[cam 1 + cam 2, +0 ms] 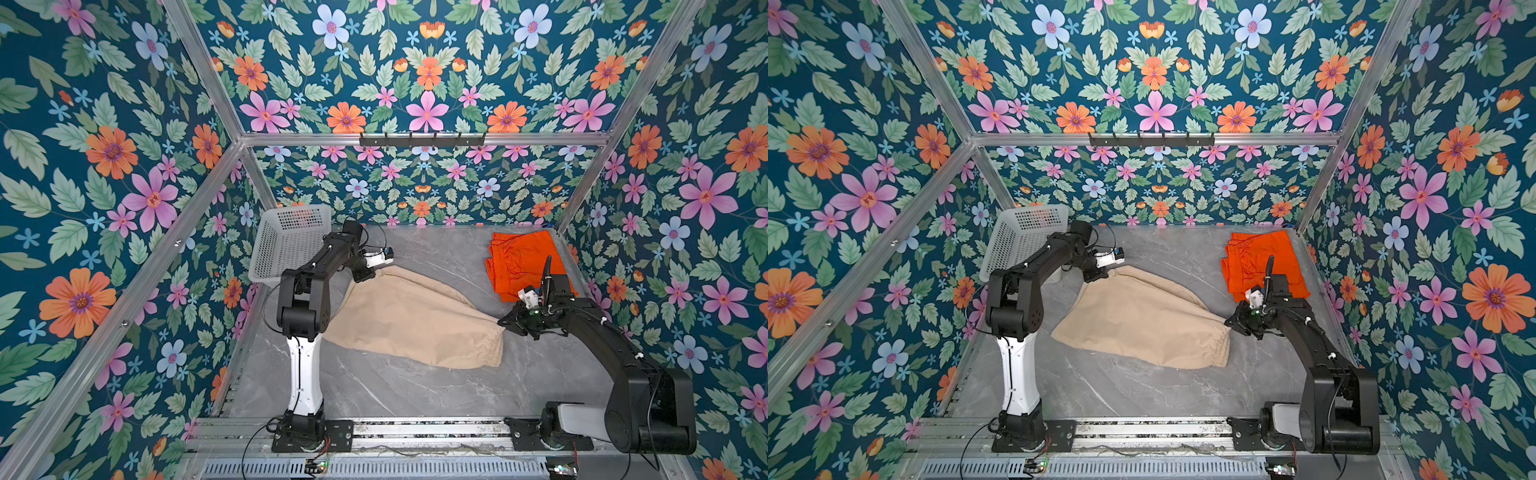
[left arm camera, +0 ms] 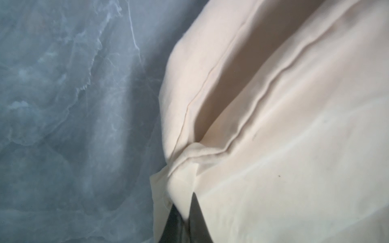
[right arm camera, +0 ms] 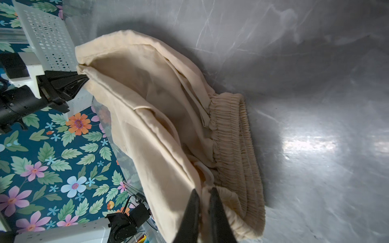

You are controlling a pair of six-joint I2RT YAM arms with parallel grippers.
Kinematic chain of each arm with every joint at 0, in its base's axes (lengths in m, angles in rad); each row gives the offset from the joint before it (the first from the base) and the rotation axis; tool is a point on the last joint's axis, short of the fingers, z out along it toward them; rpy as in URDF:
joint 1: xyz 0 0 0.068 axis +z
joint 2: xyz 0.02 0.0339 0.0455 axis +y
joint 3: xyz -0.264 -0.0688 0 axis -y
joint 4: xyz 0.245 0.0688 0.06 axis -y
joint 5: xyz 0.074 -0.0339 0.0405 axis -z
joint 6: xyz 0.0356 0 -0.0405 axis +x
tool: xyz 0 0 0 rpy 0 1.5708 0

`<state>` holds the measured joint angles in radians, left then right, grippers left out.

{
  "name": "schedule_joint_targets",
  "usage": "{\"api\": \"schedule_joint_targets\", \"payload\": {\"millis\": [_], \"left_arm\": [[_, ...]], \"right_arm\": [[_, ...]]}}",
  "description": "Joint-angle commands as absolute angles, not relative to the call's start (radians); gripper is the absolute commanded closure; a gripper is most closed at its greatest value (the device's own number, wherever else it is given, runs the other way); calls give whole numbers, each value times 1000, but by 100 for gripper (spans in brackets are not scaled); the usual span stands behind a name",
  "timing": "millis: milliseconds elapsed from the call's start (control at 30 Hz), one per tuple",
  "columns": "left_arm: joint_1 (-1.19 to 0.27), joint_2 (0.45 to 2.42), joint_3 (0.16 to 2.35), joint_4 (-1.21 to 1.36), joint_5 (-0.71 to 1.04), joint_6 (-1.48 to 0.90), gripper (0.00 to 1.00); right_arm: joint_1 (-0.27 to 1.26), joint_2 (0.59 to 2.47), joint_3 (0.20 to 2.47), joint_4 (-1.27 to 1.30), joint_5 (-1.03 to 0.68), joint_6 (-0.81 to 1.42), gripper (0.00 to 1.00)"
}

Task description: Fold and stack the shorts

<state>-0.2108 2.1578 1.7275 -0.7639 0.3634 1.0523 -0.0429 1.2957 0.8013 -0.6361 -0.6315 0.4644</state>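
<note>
The grey marble table (image 1: pixel 395 386) bears beige shorts (image 1: pixel 415 316), orange shorts (image 1: pixel 523 257) and a white basket (image 1: pixel 286 245).

I see beige shorts (image 1: pixel 415 316) of matt cloth, gathered waistband (image 3: pixel 231 136) ribbed; orange shorts (image 1: pixel 523 257) of thin cloth; tabletop (image 1: pixel 395 395) glossy, marble-veined; basket (image 1: pixel 286 245) of white perforated plastic.
</note>
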Motion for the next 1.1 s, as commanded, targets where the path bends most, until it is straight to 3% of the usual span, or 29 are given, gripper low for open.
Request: {"api": "schedule_joint_targets", "payload": {"millis": [0, 133, 200, 267, 300, 333, 400, 567, 767, 900, 1067], "left_arm": [[-209, 2123, 1652, -794, 306, 1007, 92], [-204, 2089, 1576, -787, 311, 940, 90], [-202, 2077, 1541, -729, 296, 896, 82], [-200, 2073, 1541, -709, 280, 858, 60], [-199, 2069, 1551, -707, 279, 840, 53], [-198, 2059, 1562, -703, 282, 815, 49], [-197, 2020, 1569, -683, 305, 782, 46], [-221, 1879, 1565, -607, 355, 622, 43], [-377, 1718, 1445, -516, 410, 567, 44], [-489, 1669, 1363, -439, 472, 510, 45], [-639, 1651, 1298, -335, 502, 470, 46]], "right_arm": [[-43, 1290, 816, -697, -563, 442, 94], [-44, 1347, 867, -688, -562, 413, 94], [-43, 1394, 905, -681, -589, 404, 90], [-43, 1426, 943, -675, -619, 402, 68], [-43, 1427, 958, -679, -617, 400, 58], [-43, 1421, 974, -690, -605, 391, 47], [-44, 1396, 1002, -732, -545, 372, 37], [-43, 1307, 1017, -796, -414, 357, 37], [52, 1193, 861, -566, -561, 469, 45], [78, 1288, 788, -416, -679, 553, 49], [83, 1424, 773, -386, -549, 577, 50]]}}
